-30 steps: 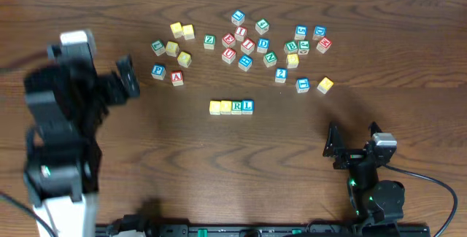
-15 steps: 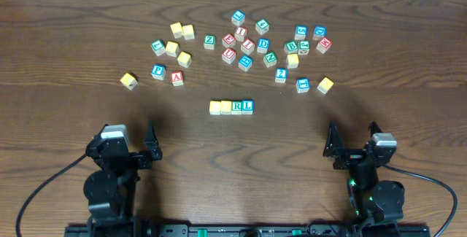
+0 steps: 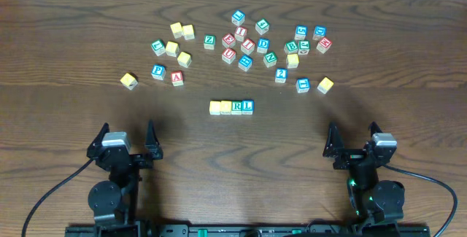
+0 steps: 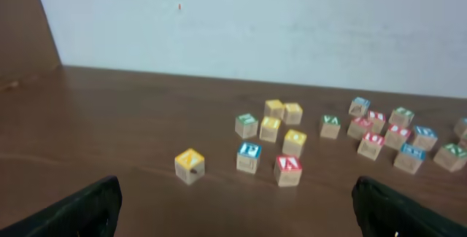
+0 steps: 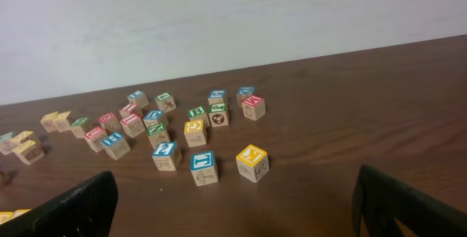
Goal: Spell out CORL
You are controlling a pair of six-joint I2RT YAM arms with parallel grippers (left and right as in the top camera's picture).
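Left tool point(image 3: 125, 132) is spread wide and holding nothing, raised at the near edge of the surface point(image 3: 408, 113). Right tool point(image 3: 354, 136) is the same: wide, empty, parked near edge. In both wrist views you only see the dark finger ends at the frame corners, with nothing between them.

CORL row point(image 3: 231, 107) sits mid-surface, between the two tools and well ahead of them. It's four cubes side by side and touching: two yellow-faced cubes point(image 3: 220, 107) on the left, letters too small to read, then R cube point(image 3: 236, 106), then L cube point(image 3: 248, 106). The row looks straight and reads as finished, so I'd judge there's little left for you to do.

The loose cubes point(image 3: 263, 45) are scattered farther back. P cube point(image 3: 158, 71) and A cube point(image 3: 176, 77) are off to the left, not part of the word.

Handling, if you need to nudge or re-seat one:
- Small wooden cubes, likely light, rigid, not fragile.
- Smooth painted faces may slip or twist under an off-centre pinch.
- Neighbours block the side faces, so take the near and far faces, squarely and centred.
- Come straight down, because a light cube will likely skid if you clip it.
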